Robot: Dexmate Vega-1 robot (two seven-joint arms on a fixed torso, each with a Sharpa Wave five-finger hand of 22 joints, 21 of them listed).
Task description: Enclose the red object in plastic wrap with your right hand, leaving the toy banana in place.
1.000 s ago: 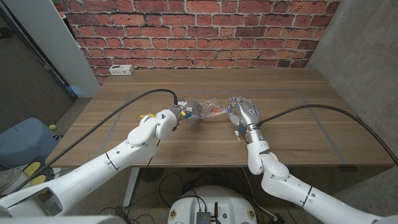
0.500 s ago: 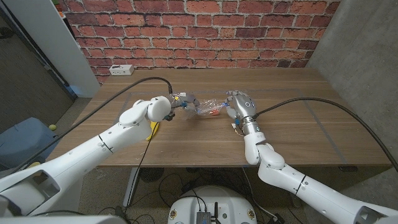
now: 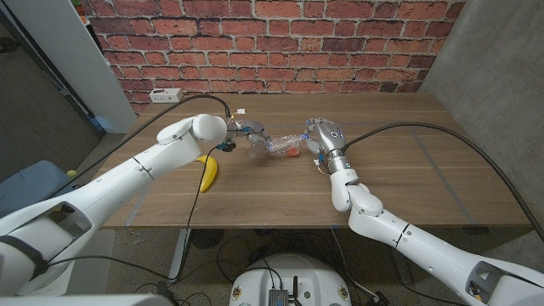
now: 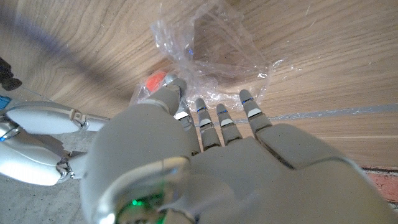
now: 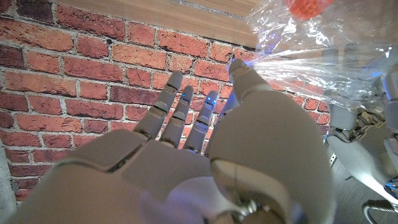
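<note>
A crumpled sheet of clear plastic wrap [image 3: 274, 144] is stretched between my two hands over the middle of the table. A small red object [image 3: 291, 153] sits inside it, near my right hand. My left hand [image 3: 240, 134] holds the wrap's left end, its fingers reaching over the film [image 4: 217, 56] beside the red object [image 4: 155, 81]. At the right end, my right hand [image 3: 325, 140] pinches the wrap [image 5: 317, 56] at the thumb tip while its other fingers are spread. The red object [image 5: 305, 7] shows through the film. The yellow toy banana [image 3: 206, 170] lies on the table under my left forearm.
A white power strip [image 3: 164, 96] lies at the table's far left corner. A brick wall stands behind the wooden table [image 3: 408, 170]. Black cables run over the table along both arms.
Both hands have moved away from me, but the red object has stayed in about the same place. My left arm has swung up, uncovering the banana, which lies in the same place.
</note>
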